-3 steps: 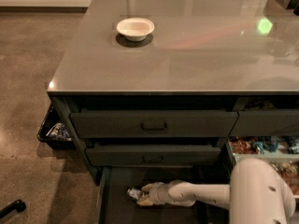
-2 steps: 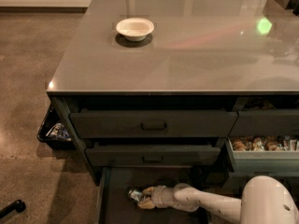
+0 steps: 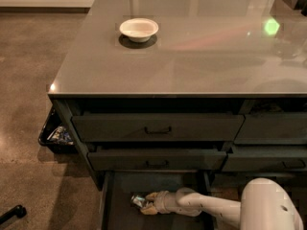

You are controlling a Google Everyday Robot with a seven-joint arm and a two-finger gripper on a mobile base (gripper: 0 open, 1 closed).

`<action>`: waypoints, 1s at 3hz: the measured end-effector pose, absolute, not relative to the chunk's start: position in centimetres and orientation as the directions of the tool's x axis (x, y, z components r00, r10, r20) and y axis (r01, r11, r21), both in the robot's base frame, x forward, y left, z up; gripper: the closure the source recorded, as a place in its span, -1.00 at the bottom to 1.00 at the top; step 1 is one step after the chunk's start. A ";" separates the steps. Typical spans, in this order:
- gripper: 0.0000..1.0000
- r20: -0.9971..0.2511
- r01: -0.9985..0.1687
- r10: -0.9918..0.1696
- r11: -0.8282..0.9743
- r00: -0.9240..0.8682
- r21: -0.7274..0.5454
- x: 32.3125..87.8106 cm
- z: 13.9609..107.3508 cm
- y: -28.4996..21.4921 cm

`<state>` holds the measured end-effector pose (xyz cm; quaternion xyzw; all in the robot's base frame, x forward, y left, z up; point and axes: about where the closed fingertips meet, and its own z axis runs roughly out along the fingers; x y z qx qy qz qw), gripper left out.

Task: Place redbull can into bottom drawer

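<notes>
The bottom drawer (image 3: 120, 210) is pulled open under the two wide drawers with black bar handles. Its inside is plain and dark. My white arm reaches into it from the lower right. My gripper (image 3: 145, 202) is low inside the drawer, near its middle. The redbull can (image 3: 138, 201) shows as a small shiny silver-and-blue shape at the gripper's tip, lying low in the drawer. The fingers sit around the can's right end.
A white bowl (image 3: 138, 28) stands on the grey counter top (image 3: 192, 56). A dark bin with packets (image 3: 56, 134) sits on the floor at the cabinet's left. A black object (image 3: 12, 214) lies on the brown floor at bottom left. The robot's white body (image 3: 268, 207) fills the lower right.
The gripper with the can has stayed in the bottom drawer, shifting slightly down. The snack drawer on the right has passed out of sight and the arm's body has moved lower right.
</notes>
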<state>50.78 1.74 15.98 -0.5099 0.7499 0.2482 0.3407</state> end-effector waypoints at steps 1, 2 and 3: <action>1.00 -0.760 -0.934 -0.592 0.353 -0.269 0.056 51.1 14.2 2.1; 0.63 -0.760 -0.933 -0.592 0.355 -0.270 0.055 51.2 14.1 2.0; 0.16 -0.760 -0.933 -0.592 0.355 -0.270 0.055 51.2 14.1 2.0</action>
